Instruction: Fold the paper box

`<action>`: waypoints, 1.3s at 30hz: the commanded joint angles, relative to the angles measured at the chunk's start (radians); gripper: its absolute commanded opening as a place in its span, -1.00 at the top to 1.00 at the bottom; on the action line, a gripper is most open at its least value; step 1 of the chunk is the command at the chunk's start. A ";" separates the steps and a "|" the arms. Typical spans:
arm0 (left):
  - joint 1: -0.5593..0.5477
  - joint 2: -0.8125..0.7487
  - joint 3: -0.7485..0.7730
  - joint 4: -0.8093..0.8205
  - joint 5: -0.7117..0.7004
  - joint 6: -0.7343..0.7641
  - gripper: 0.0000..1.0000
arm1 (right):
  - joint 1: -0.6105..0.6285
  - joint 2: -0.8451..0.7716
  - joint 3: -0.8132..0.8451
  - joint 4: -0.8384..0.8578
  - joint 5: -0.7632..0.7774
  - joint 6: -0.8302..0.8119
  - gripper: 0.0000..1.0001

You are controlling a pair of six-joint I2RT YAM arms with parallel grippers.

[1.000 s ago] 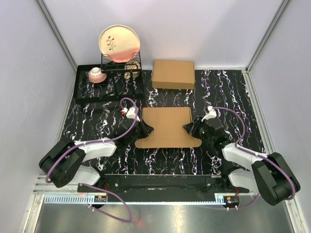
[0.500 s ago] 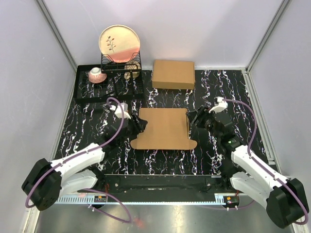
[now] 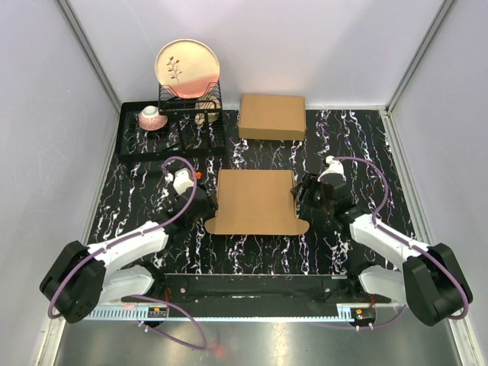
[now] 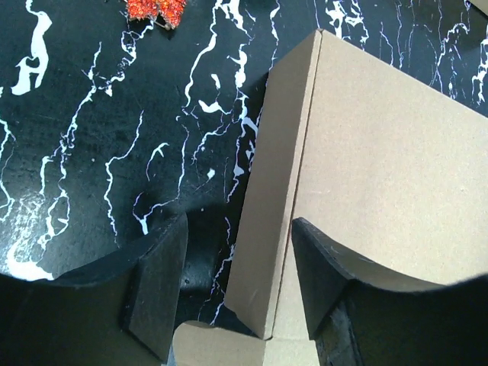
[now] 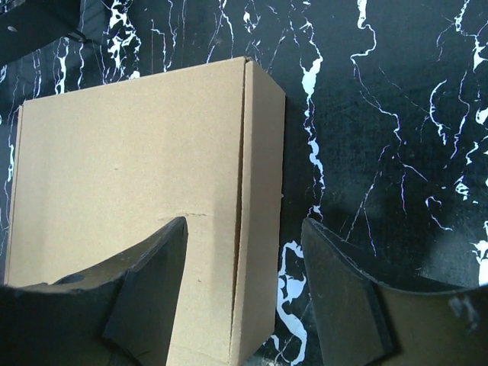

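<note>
The paper box point(image 3: 255, 202) lies on the black marbled table as a brown cardboard box with its lid down and rounded tabs at its near corners. My left gripper point(image 3: 207, 200) is at its left edge. In the left wrist view it point(image 4: 240, 286) is open, its fingers point(image 4: 160, 293) standing either side of the box's left side wall with gaps showing. My right gripper point(image 3: 303, 194) is at the box's right edge. In the right wrist view it point(image 5: 244, 293) is open astride the box's right side wall, gripping nothing.
A second, made-up brown box point(image 3: 272, 116) sits at the back of the table. A black dish rack point(image 3: 171, 133) at the back left holds a plate point(image 3: 187, 67) and a pink cup point(image 3: 152, 117). A small orange thing point(image 4: 155, 9) lies left of the paper box.
Both grippers have opened and let go of the side walls. The box has shifted slightly left, and the left arm has shifted with it.
</note>
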 commanded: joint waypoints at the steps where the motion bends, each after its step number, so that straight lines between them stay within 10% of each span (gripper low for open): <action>1: 0.014 0.056 0.046 0.103 -0.025 -0.002 -0.21 | -0.002 0.047 0.015 0.070 0.003 -0.015 -0.36; 7: 0.022 0.201 0.096 0.142 0.038 0.003 -0.17 | -0.002 0.135 0.022 0.116 -0.040 -0.012 -0.26; 22: -0.020 0.302 0.003 0.366 0.179 -0.019 0.88 | 0.029 0.213 -0.035 0.231 -0.126 0.053 0.46; 39: -0.117 0.485 -0.029 0.500 0.207 -0.071 1.00 | 0.092 0.333 -0.093 0.303 -0.097 0.128 0.61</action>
